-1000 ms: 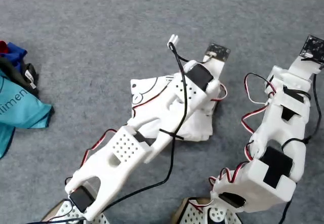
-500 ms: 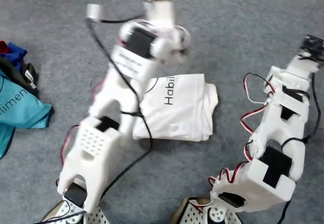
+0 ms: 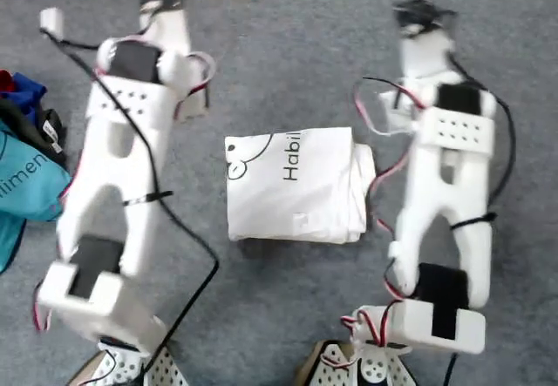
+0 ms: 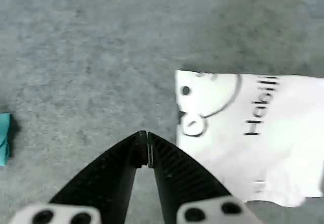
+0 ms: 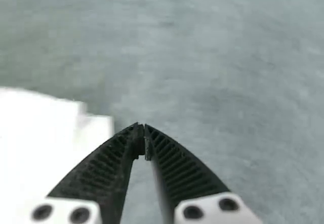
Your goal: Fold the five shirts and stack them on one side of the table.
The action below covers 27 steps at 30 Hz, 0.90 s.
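A folded white shirt [image 3: 292,190] with black print lies flat at the table's middle. The left arm [image 3: 131,142] stands to its left and the right arm [image 3: 453,142] to its right, both stretched toward the far side. My left gripper [image 4: 147,144] is shut with nothing in it, above bare grey cloth just off the white shirt's [image 4: 248,133] printed corner. My right gripper [image 5: 142,135] is shut and empty too, over the table beside the white shirt's [image 5: 40,138] edge. A teal shirt [image 3: 26,186] lies loose at the left edge.
Blue, red and black cloth [image 3: 22,98] is heaped at the far left by the teal shirt. A sliver of teal [image 4: 4,139] lies near the left gripper. The grey table cover [image 3: 288,64] is bare beyond the white shirt; wooden furniture stands behind the table.
The left arm lifted off the white shirt and swung to its left, uncovering it. The right arm unfolded from its drawn-back pose and stretched toward the far side beside the shirt.
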Available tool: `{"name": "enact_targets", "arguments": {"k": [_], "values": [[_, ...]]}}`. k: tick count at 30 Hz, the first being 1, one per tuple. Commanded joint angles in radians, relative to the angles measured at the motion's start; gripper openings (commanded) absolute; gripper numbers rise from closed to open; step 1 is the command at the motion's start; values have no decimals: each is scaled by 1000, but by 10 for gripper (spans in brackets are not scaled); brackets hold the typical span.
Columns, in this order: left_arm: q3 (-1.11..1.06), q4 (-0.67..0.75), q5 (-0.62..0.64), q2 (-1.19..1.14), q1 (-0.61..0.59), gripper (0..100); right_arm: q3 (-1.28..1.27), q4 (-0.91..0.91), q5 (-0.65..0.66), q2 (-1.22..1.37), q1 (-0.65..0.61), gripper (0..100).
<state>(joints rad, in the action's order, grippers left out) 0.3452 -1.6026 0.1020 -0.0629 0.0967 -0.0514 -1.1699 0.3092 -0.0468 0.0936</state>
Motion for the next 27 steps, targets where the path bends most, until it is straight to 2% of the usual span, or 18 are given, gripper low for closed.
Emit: {"name": "enact_targets", "arguments": {"k": [1,7,11,14,17,27], "values": [[-411,253,-11,185,-74,19,140,-98,-5,24,-93,9],[-898,715,-2,366,-81,19,259,-161,-51,265,-177,9],[-1071,934,100,366,-87,19,337,-172,-95,438,-170,9],[-1149,1063,107,329,-86,19,381,-172,-103,547,-160,9],[-1160,1114,106,283,-83,19,430,-170,-103,641,-153,9],[-1119,1109,104,231,-86,19,713,-193,-101,901,-62,9]]}}
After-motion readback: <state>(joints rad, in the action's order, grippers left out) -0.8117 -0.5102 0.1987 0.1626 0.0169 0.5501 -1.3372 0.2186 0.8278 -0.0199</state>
